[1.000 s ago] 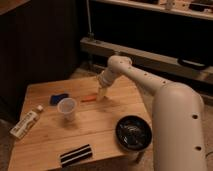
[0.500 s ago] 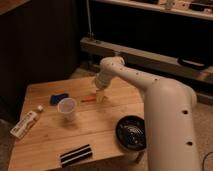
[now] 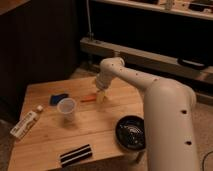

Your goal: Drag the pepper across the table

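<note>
The pepper [image 3: 89,98] is a small orange-red strip lying on the wooden table [image 3: 50,140] near its middle back. My gripper [image 3: 101,96] hangs from the white arm above the tabletop just right of the pepper, at its right end. Whether it touches the pepper I cannot tell.
A clear plastic cup [image 3: 66,109] stands left of the pepper, with a blue object [image 3: 59,99] behind it. A white tube [image 3: 26,124] lies at the left edge. A black bowl [image 3: 132,133] sits at the right front. A black striped item [image 3: 76,155] lies at the front edge.
The arm has turned a little and the gripper has stayed about where it was, near the pepper's right end. The pepper has stayed near the same spot.
</note>
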### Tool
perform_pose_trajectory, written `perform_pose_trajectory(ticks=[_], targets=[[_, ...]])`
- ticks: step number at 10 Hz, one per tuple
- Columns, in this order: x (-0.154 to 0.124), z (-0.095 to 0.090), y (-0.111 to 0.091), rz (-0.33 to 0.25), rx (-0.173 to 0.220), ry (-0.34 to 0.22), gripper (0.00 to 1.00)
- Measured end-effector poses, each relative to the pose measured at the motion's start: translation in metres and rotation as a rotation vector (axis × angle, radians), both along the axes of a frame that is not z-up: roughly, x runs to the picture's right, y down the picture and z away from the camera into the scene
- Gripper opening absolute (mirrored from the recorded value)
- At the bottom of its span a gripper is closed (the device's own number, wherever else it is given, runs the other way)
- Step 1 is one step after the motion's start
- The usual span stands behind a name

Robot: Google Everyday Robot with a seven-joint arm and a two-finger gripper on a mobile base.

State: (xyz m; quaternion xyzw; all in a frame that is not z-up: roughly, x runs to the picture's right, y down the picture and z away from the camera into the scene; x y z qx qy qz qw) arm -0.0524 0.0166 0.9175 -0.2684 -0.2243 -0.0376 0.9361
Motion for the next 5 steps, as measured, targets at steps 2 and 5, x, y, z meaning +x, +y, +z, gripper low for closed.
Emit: perform_pose_trajectory(ticks=[2,5], targets=[[0.011,0.006,0.002,0.032,-0.01,-0.018,0.8],[0.017,0.014,0.008,0.053,-0.024,-0.046,0.8]])
